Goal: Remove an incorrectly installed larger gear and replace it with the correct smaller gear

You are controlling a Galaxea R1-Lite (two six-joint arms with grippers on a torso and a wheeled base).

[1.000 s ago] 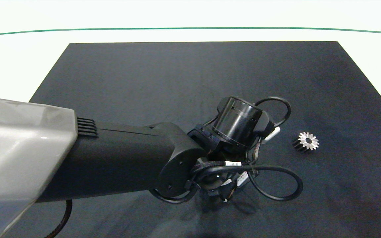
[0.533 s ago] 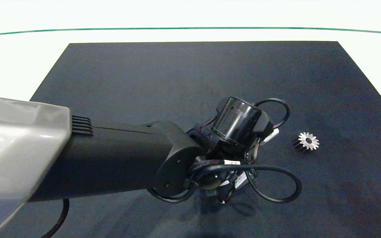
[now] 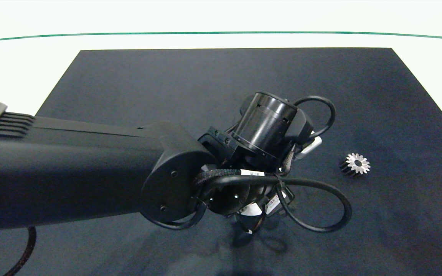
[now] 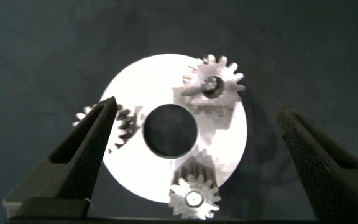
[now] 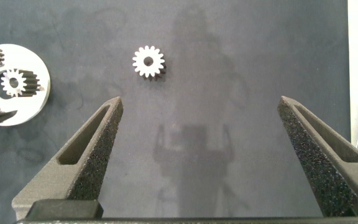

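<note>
A white round plate [image 4: 135,177] with a central hole lies on the black mat and carries three silver gears. The larger gear [image 4: 215,81], long-toothed with a small hole, sits on the plate's rim. A short-toothed gear [image 4: 194,198] sits on another part of the rim, and a third gear [image 4: 124,124] is partly hidden behind a finger. My left gripper [image 4: 197,106] hangs open above the plate, its fingers apart on either side and touching nothing. The smaller gear [image 3: 357,164] [image 5: 148,61] lies loose on the mat, right of the left arm. My right gripper [image 5: 201,102] is open and empty above bare mat.
The black mat [image 3: 205,84] covers most of the white table [image 3: 14,76]. The left arm and its cable loops [image 3: 320,214] hide the plate in the head view. The plate [image 5: 33,68] shows at the edge of the right wrist view. A green line [image 3: 221,33] crosses the table's far side.
The left arm has risen toward the head camera, and its wrist has shifted slightly left and farther back. The loose smaller gear has not moved.
</note>
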